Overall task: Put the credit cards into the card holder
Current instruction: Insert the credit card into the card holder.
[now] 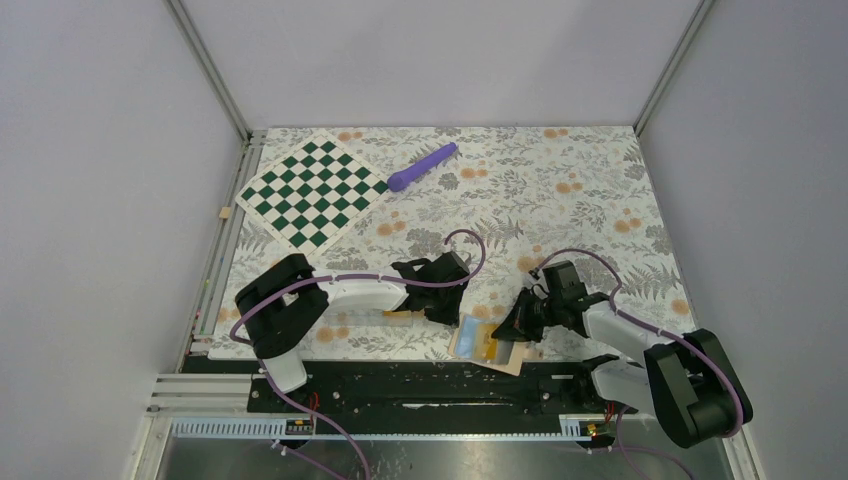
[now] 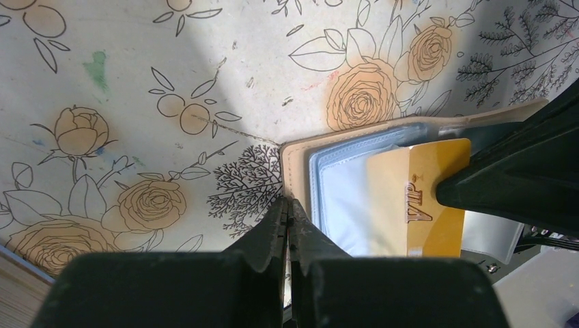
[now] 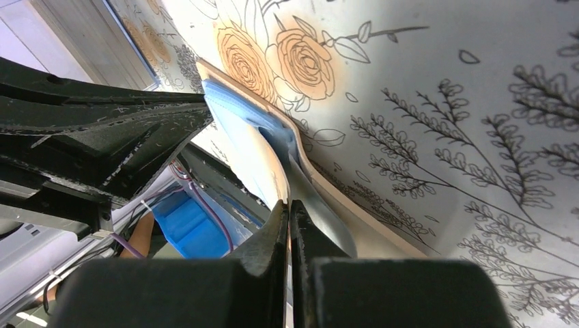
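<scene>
Yellow card [image 2: 423, 198] lies on the open holder's [image 2: 295, 157] blue pocket [image 2: 341, 198], lower centre in the top view; with my left fingers [image 2: 273, 232] and right fingers [image 3: 270, 236] both closed tight, I'd pin the holder's edge and nudge the card in squarely.

Floral table [image 1: 560, 200] with checkered board [image 1: 313, 192], purple stick [image 1: 422, 166], open card holder [image 1: 468, 338].
</scene>
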Motion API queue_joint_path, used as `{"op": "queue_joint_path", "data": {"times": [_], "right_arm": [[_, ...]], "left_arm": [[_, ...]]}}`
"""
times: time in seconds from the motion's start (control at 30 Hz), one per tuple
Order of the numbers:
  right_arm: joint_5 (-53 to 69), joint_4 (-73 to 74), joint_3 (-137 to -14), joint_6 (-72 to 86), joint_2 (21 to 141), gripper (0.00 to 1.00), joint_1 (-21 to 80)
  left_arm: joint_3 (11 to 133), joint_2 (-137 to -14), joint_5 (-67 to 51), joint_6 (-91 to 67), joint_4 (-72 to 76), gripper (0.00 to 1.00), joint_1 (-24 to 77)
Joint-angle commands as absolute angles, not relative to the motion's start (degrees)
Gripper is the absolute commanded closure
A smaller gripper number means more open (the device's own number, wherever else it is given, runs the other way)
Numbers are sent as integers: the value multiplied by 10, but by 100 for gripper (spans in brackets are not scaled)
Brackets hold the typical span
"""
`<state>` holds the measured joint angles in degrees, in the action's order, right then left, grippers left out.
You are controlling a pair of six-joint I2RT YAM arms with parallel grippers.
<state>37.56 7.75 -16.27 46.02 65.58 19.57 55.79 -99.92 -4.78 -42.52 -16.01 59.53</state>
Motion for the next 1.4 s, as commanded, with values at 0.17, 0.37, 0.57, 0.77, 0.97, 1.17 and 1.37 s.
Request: {"op": "queue_joint_path", "data": {"times": [0.17, 0.37, 0.57, 0.77, 0.97, 1.17, 1.37], "right_arm": [[337, 91, -181, 461, 631, 75, 197], [296, 180, -202, 418, 585, 42, 197], [301, 194, -200, 403, 606, 36, 198], [342, 118, -196, 444, 655, 57, 208], [361, 44, -203, 511, 703, 71, 240], [344, 57, -214, 518, 696, 66, 261], [294, 181, -241, 447, 631, 48, 261]], "left_arm": [[553, -1003, -63, -444, -187, 100, 606], [531, -992, -70, -480, -188, 100, 608], [521, -988, -86, -498, -174, 100, 617], [528, -988, -100, -513, -173, 100, 621], [536, -990, -103, -517, -176, 100, 623], [543, -984, -87, -516, -193, 100, 621], [551, -958, -69, -502, -215, 86, 621]]}}
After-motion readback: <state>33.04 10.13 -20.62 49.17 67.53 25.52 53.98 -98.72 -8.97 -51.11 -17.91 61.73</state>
